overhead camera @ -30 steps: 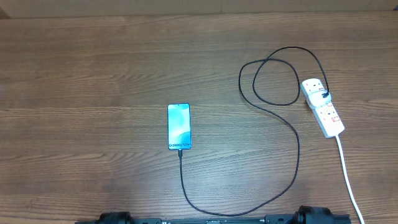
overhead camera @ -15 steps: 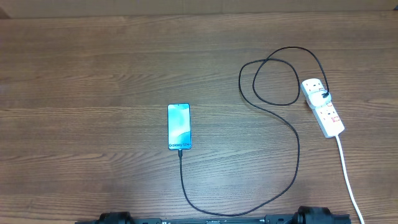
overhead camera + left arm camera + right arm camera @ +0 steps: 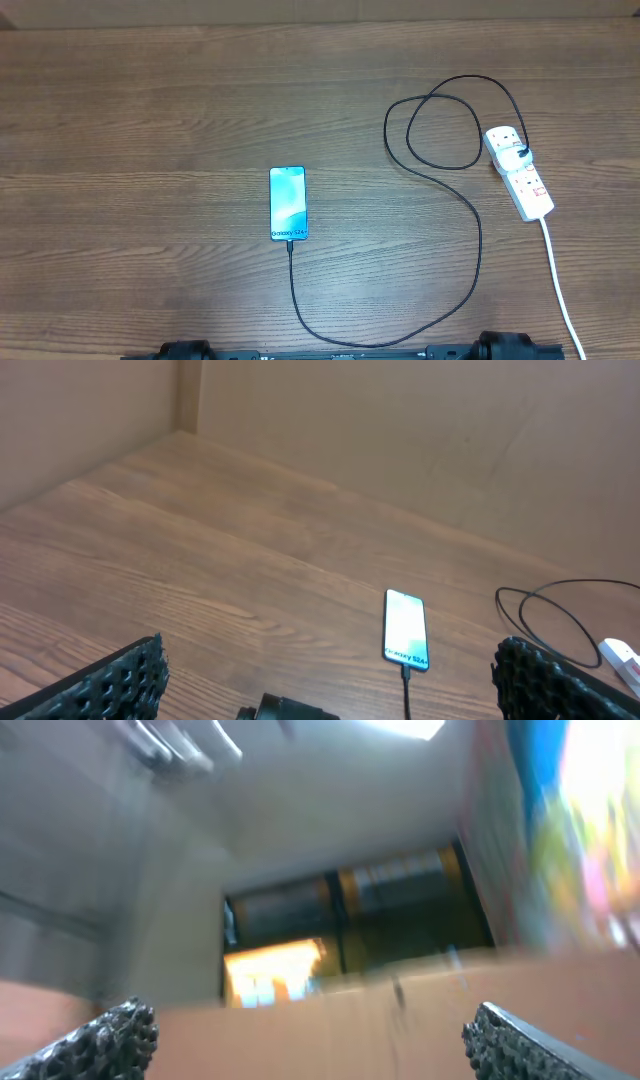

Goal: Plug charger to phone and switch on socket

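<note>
Phone (image 3: 287, 204) is lying flat near the middle of the table (image 3: 150, 120), screen up and lit. I am reading the black charger cable (image 3: 480, 250) as meeting its near short edge, but I cannot tell whether the tip is fully seated. The cable is running in a wide curve and one loop to the adapter (image 3: 522, 155), which is sitting in the white power strip (image 3: 528, 185) at the right side of the table. I cannot tell the position of the strip's small red switches.

Left fingers (image 3: 110, 680) are standing spread wide with nothing between them. Right fingers (image 3: 100, 1040) are likewise spread and empty, and that camera is pointing upward, away from the table.

Risks I am judging:
- An arm crossing the slack loop is likely to snag it, dragging the phone or pulling the tip out.
- Pressing a switch off-centre is likely to slide the light strip or rock the adapter loose.
- The right wrist view is giving no guidance on the strip.

Containers: I am seeing none in any view.
</note>
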